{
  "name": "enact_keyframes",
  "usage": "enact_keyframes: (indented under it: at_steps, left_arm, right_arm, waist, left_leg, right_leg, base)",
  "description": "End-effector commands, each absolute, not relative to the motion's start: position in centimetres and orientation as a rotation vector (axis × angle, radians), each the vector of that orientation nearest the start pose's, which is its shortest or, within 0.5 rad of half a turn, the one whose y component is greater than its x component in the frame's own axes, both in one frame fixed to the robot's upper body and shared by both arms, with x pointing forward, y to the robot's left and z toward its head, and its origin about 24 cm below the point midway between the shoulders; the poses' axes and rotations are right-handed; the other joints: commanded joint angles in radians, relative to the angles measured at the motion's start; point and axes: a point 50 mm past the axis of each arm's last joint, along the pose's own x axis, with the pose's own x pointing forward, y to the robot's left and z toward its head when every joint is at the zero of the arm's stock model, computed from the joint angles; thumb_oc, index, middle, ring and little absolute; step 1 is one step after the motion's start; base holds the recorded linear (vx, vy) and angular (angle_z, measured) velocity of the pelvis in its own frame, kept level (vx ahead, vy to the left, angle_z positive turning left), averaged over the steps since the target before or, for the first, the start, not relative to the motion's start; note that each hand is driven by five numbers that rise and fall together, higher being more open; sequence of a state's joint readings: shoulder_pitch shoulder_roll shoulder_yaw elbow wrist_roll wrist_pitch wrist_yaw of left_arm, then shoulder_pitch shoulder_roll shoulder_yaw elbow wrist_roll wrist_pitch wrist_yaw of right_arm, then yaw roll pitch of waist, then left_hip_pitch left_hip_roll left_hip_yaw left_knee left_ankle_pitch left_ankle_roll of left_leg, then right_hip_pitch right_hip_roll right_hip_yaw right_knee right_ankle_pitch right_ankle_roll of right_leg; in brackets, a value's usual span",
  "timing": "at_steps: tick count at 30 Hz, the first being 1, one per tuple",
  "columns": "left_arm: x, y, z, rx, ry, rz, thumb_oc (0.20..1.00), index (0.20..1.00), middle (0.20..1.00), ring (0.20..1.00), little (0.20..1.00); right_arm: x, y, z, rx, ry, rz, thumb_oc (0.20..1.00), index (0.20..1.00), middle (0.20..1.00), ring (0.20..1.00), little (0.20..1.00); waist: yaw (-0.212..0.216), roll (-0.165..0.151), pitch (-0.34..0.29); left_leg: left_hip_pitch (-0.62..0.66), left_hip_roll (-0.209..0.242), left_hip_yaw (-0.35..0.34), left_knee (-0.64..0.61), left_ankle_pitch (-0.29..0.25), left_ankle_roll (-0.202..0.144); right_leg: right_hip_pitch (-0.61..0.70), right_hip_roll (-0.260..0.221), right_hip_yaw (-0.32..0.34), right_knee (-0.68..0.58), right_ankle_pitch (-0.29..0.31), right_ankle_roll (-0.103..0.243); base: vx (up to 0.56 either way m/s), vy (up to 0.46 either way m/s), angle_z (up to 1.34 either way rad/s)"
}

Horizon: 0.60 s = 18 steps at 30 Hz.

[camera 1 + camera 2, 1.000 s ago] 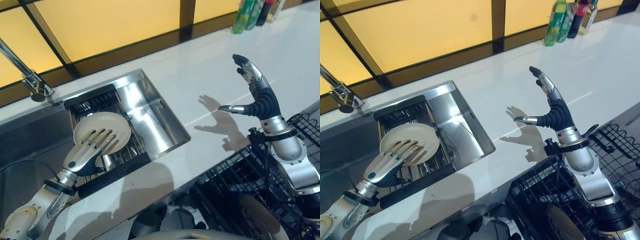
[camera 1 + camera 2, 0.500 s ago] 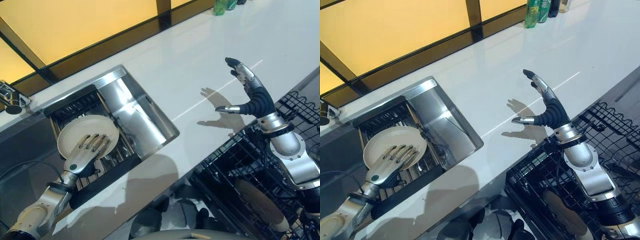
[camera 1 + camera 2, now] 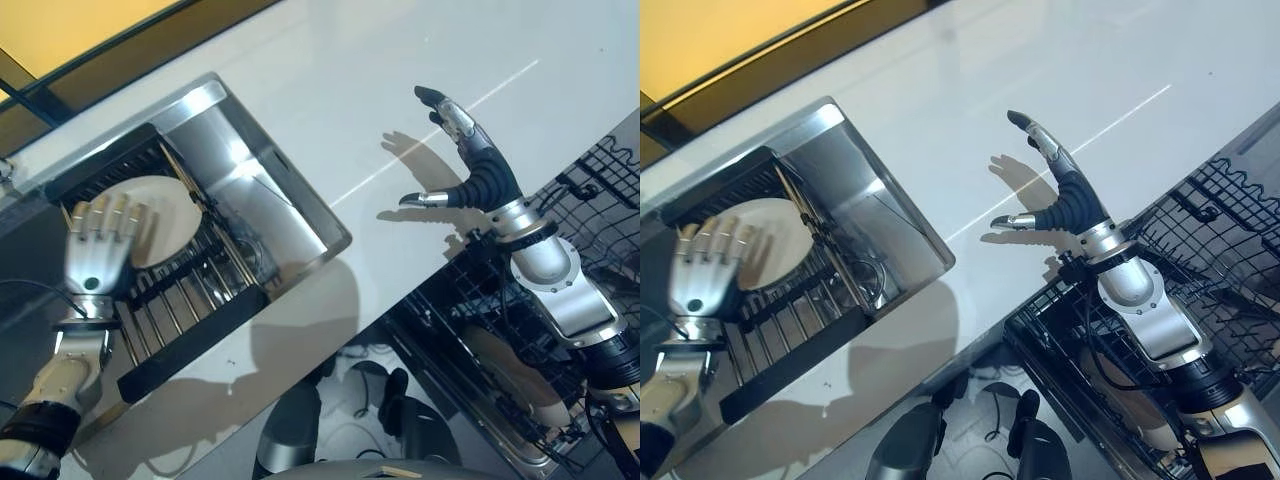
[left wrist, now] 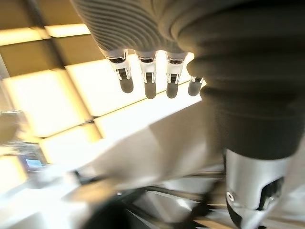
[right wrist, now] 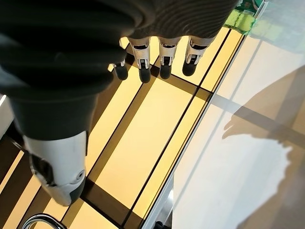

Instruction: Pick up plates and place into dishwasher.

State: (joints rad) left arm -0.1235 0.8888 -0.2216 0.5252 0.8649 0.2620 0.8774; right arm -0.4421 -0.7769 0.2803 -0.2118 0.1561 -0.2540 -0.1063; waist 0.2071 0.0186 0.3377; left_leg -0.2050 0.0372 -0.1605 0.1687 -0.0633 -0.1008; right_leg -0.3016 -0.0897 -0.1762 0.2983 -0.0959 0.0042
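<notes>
A cream plate [image 3: 165, 218] lies in the black dish rack [image 3: 190, 343] inside the steel sink [image 3: 290, 215]. My left hand [image 3: 95, 255] hovers at the plate's left edge, open, fingers straight and spread, holding nothing; whether it touches the plate I cannot tell. The left wrist view shows its straight fingers [image 4: 147, 88]. My right hand [image 3: 472, 178] is raised over the white counter [image 3: 350, 90], open and empty, thumb out to the side. Its fingers [image 5: 164, 67] point straight in the right wrist view. Another cream plate [image 3: 512, 375] stands in the black wire dishwasher rack [image 3: 610, 170] at the lower right.
The dishwasher rack sits below the counter's front edge, under my right forearm. A yellow panelled wall with dark frames [image 5: 157, 124] runs behind the counter. The counter stretches bare between the sink and my right hand.
The camera has swung down and to the right. My left hand has come off the top of the plate and moved to its left edge, fingers still straight. The right hand holds its pose.
</notes>
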Motion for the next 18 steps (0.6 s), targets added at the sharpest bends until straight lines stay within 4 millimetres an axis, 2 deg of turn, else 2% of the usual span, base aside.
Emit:
enact_keyframes:
  at_steps: [1, 5, 7, 8, 9, 10, 18]
  left_arm:
    - [24.0, 34.0, 4.7, 1.925, -0.093, 0.623, 1.0, 1.0, 1.0, 1.0, 1.0]
    - [25.9, 33.9, 4.9, 1.905, -0.044, 0.676, 1.0, 1.0, 1.0, 1.0, 1.0]
    - [26.5, 33.7, 5.0, 1.887, -0.033, 0.688, 0.702, 0.702, 0.702, 0.702, 0.702]
    - [26.7, 33.7, 5.0, 1.882, -0.032, 0.69, 0.62, 0.62, 0.62, 0.62, 0.62]
    - [26.9, 33.6, 5.1, 1.868, -0.031, 0.694, 0.369, 0.369, 0.369, 0.369, 0.369]
    - [26.9, 33.5, 5.0, 1.86, -0.035, 0.695, 0.2, 0.2, 0.2, 0.2, 0.2]
    - [26.7, 32.7, 4.7, 1.827, -0.1, 0.699, 0.2, 0.2, 0.2, 0.2, 0.2]
  right_arm:
    - [26.6, -14.1, 25.9, -0.527, -1.02, 0.322, 1.0, 1.0, 1.0, 1.0, 1.0]
    - [26.6, -13.0, 26.5, -0.504, -1.072, 0.33, 1.0, 1.0, 1.0, 1.0, 1.0]
    - [26.6, -12.5, 26.7, -0.498, -1.089, 0.33, 1.0, 1.0, 1.0, 1.0, 1.0]
    - [26.6, -12.5, 26.8, -0.496, -1.092, 0.329, 1.0, 1.0, 1.0, 1.0, 1.0]
    - [26.7, -12.3, 27.0, -0.492, -1.1, 0.327, 1.0, 1.0, 1.0, 1.0, 1.0]
    - [26.7, -12.3, 27.0, -0.49, -1.104, 0.328, 1.0, 1.0, 1.0, 1.0, 1.0]
    - [26.7, -12.3, 27.3, -0.491, -1.115, 0.33, 1.0, 1.0, 1.0, 1.0, 1.0]
  waist:
    - [-0.004, -0.111, 0.05]
    - [-0.013, -0.148, 0.074]
    - [-0.018, -0.163, 0.081]
    - [-0.018, -0.166, 0.082]
    - [-0.02, -0.173, 0.086]
    - [-0.022, -0.176, 0.087]
    - [-0.019, -0.17, 0.086]
  left_leg:
    - [-0.15, -0.019, -0.002, 0.031, 0.058, 0.04]
    - [-0.178, -0.006, 0.008, 0.035, 0.058, 0.044]
    - [-0.185, -0.001, 0.012, 0.034, 0.056, 0.046]
    - [-0.186, 0.0, 0.014, 0.034, 0.055, 0.047]
    - [-0.189, 0.002, 0.017, 0.033, 0.053, 0.049]
    - [-0.189, 0.002, 0.018, 0.031, 0.052, 0.051]
    - [-0.175, -0.003, 0.024, 0.008, 0.05, 0.059]
  right_leg:
    - [0.086, -0.031, 0.002, -0.063, -0.022, 0.062]
    - [0.056, -0.017, 0.008, -0.058, -0.012, 0.063]
    - [0.046, -0.013, 0.012, -0.059, -0.007, 0.064]
    - [0.043, -0.012, 0.013, -0.059, -0.006, 0.064]
    - [0.039, -0.01, 0.015, -0.061, -0.003, 0.064]
    - [0.037, -0.009, 0.018, -0.062, -0.001, 0.064]
    - [0.032, -0.012, 0.018, -0.069, 0.001, 0.06]
  base:
    - [-0.14, -0.084, -0.03]
    - [-0.11, -0.075, -0.01]
    - [-0.06, -0.049, -0.04]
    - [-0.05, -0.035, -0.03]
    - [-0.05, -0.021, -0.05]
    - [-0.05, -0.013, -0.05]
    - [-0.02, 0.014, -0.09]
